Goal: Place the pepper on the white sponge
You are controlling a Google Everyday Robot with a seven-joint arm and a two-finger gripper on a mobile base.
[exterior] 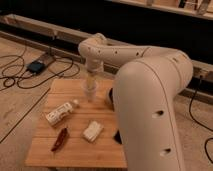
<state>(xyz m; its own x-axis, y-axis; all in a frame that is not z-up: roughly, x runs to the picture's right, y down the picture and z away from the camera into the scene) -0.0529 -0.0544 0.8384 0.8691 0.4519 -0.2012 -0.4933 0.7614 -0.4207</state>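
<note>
The dark red chili pepper (60, 139) lies on the wooden table (45, 152) near its front left. The off-white sponge (92, 130) lies to the pepper's right, apart from it. My gripper (90, 92) hangs over the far middle of the table, behind the sponge and well away from the pepper. Nothing shows in it.
A white labelled bottle (61, 112) lies on its side left of the sponge, behind the pepper. A dark flat object (118, 137) lies at the table's right edge, partly hidden by my arm (150, 100). Cables and a small box (36, 66) lie on the floor at left.
</note>
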